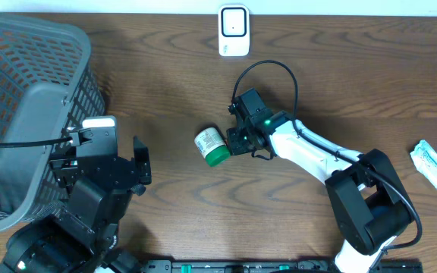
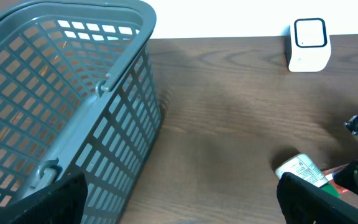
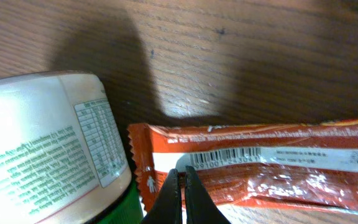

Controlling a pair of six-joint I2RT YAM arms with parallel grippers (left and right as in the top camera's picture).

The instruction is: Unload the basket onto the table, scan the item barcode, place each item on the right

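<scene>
**Packet hidden under right arm**

The right gripper (image 3: pixel 179 179) has its jaws clenched, tips on the orange packet (image 3: pixel 260 165) beside its barcode; grip unclear. From overhead the packet is hidden; the bottle (image 1: pixel 212 145) lies at the gripper's 9 o'clock. The left gripper (image 1: pixel 108 155) has its jaws released.

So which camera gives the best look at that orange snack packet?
The right wrist view: the orange packet lies close up, its barcode plainly visible. The left wrist view shows only a red sliver of it beside the bottle. Overhead, the right gripper hides it.
</scene>
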